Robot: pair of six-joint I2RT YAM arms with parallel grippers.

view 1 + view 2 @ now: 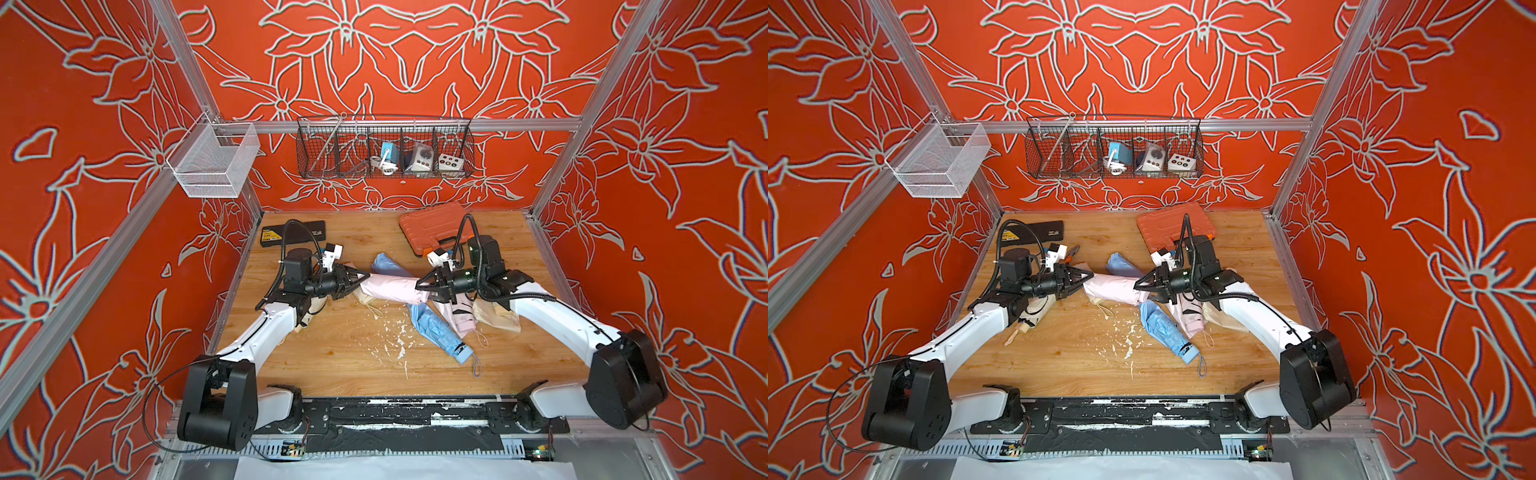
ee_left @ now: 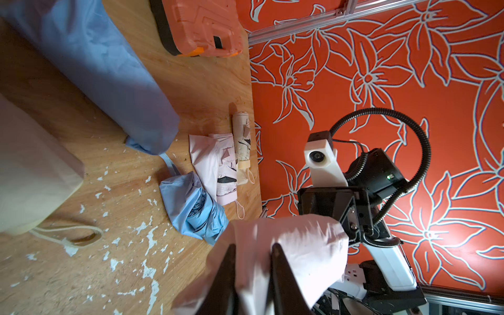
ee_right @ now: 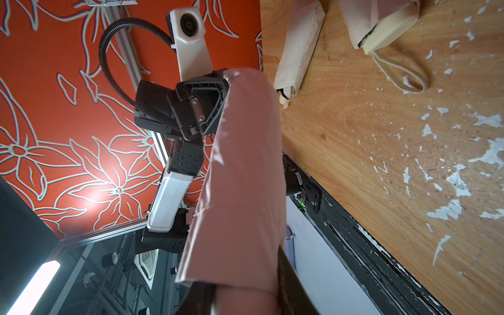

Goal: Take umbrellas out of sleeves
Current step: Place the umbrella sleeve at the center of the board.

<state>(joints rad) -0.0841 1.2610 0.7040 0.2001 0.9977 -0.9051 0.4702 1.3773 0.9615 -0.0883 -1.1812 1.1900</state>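
Left gripper (image 1: 362,284) and right gripper (image 1: 423,291) each clamp one end of one pale pink sleeved umbrella (image 1: 390,289), held above the wooden counter (image 1: 332,357), long axis left-right. Three bare pleated umbrellas (image 1: 436,328) lie by the right arm.

The pink sleeved umbrella (image 1: 390,289) fills the whole gap between the left gripper (image 1: 368,275) and the right gripper (image 1: 417,286). Just beyond it lies a blue sleeved umbrella (image 1: 388,266), and past the right gripper's wrist sits the orange case (image 1: 432,226). Beneath the right gripper a blue umbrella (image 1: 436,332) and a pink umbrella (image 1: 459,316) crowd the table (image 1: 324,365). On the base side of both grippers umbrellas lie on the wood.
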